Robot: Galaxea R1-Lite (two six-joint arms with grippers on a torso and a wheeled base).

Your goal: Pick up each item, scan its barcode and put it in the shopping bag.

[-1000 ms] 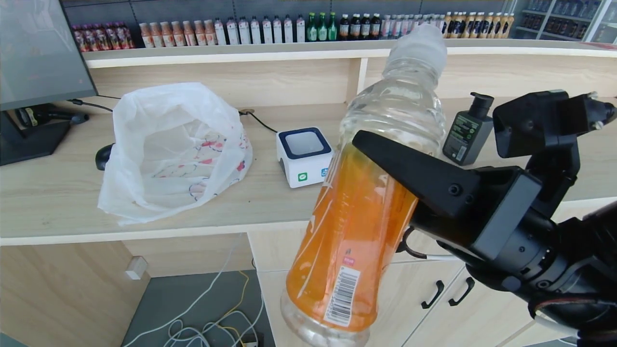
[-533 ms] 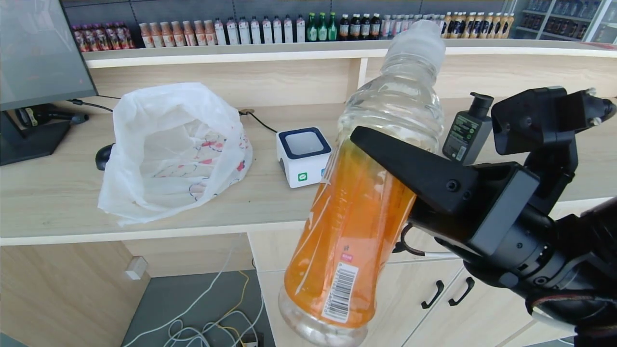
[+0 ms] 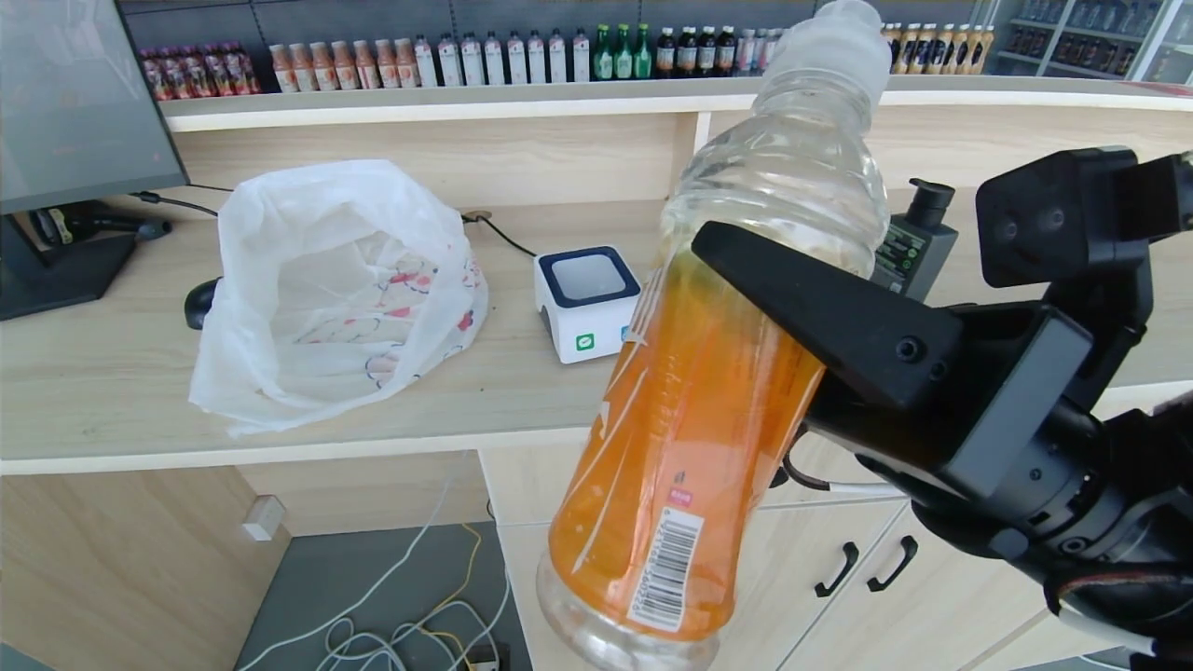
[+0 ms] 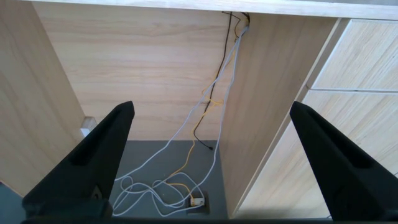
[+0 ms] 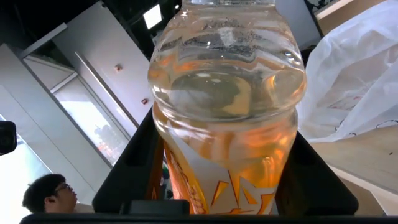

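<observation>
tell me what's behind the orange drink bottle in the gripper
A dark pump bottle stands on the counter behind the orange drink bottle. Its lower left is covered, as is the counter stretch between it and the scanner.

Orange drink bottle (image 3: 708, 401), tilted, held aloft, barcode near base, white shopping bag (image 3: 326, 289) open on counter (image 3: 112, 373), dark bottle (image 3: 923, 252) upright.

orange bottle (image 3: 708, 391), white shopping bag (image 3: 326, 289)

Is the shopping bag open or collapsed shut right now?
Open. The white plastic shopping bag sits on the wooden counter with its mouth gaping wide, its printed inner wall showing.
</observation>
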